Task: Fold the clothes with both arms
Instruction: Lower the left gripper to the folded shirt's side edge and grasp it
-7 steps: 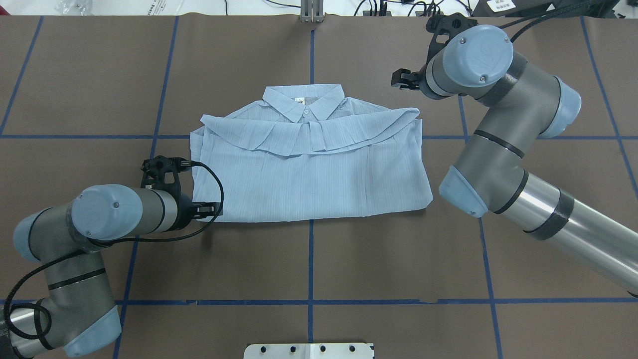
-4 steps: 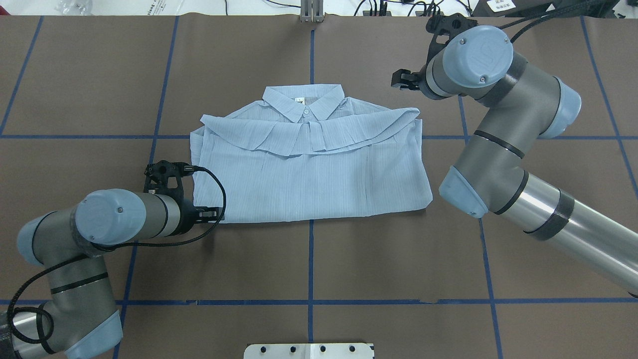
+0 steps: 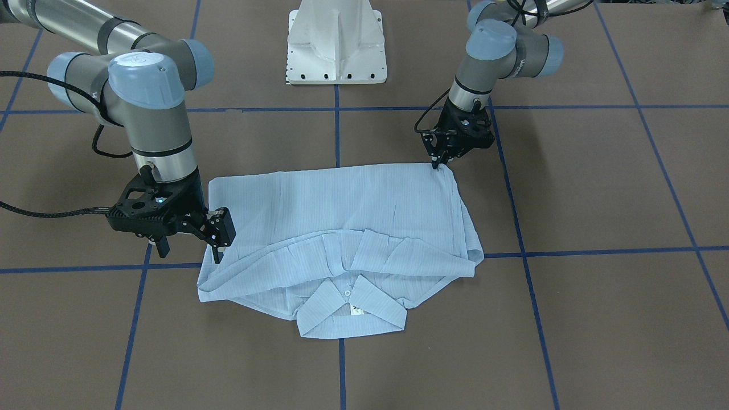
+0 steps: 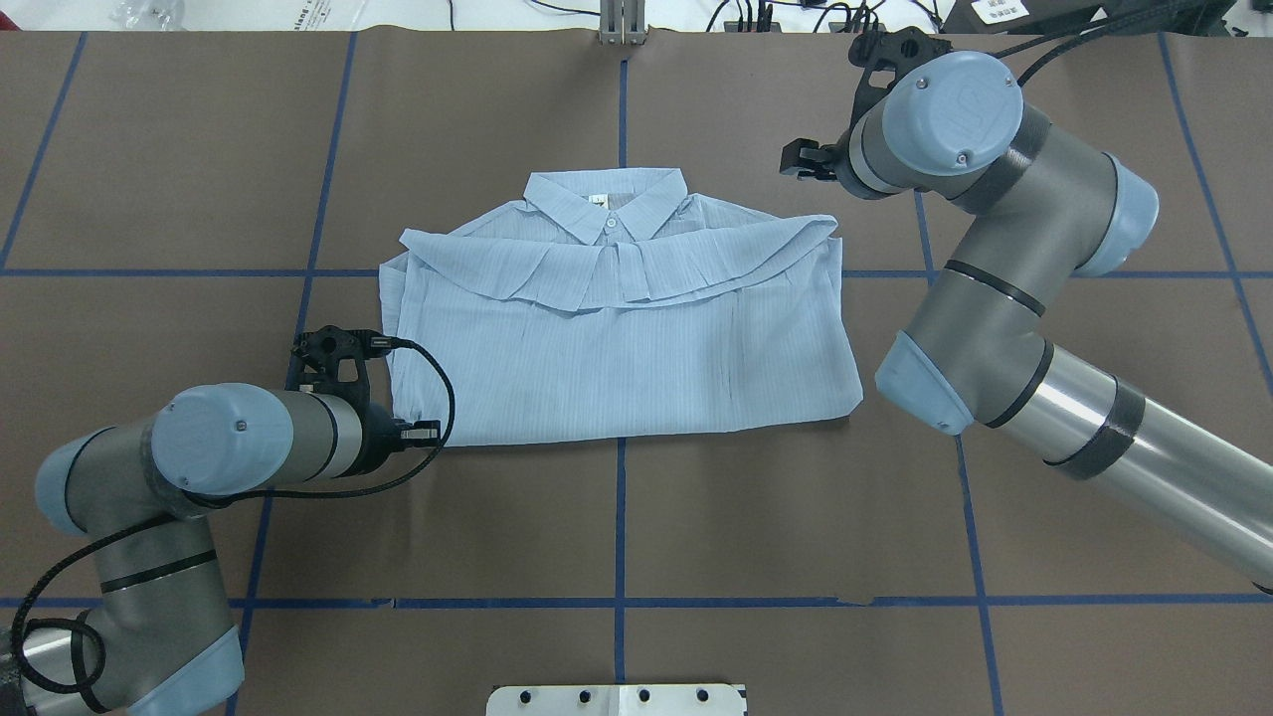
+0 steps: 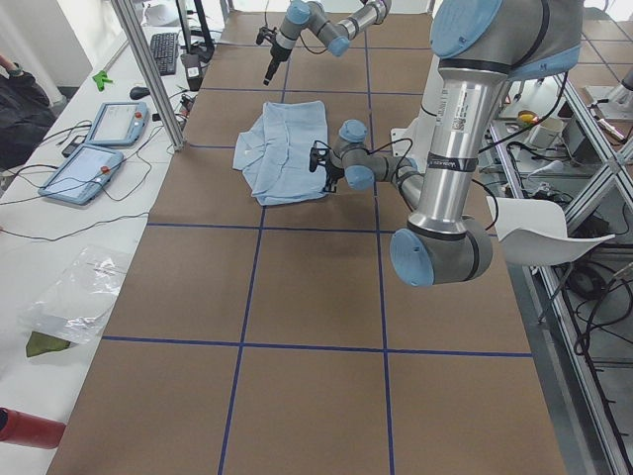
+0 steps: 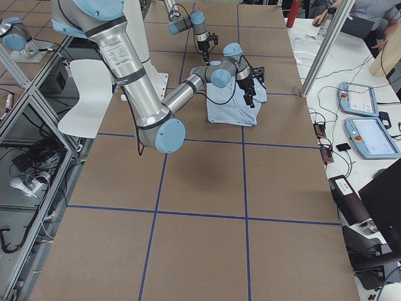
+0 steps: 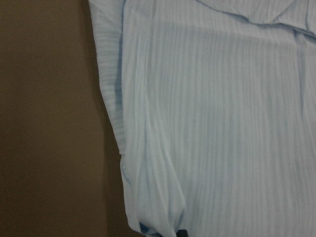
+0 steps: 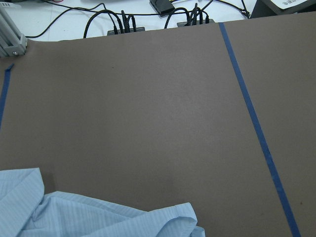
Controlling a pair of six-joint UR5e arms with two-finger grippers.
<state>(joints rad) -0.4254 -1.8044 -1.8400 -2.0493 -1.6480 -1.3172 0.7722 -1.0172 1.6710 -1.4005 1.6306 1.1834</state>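
The striped light blue shirt [image 4: 617, 348] lies in the middle of the surface [image 4: 796, 497], sleeves turned in, collar [image 4: 607, 204] away from the robot; the left arm's fingers [image 3: 438, 160] look clenched on its near hem corner, probably to straighten that edge. The right arm's fingers [image 3: 221, 228] hang released just beside the far shoulder corner, off the cloth, so the other hem corner is ungripped; only the white pedestal base [image 3: 336, 51] stands nearby
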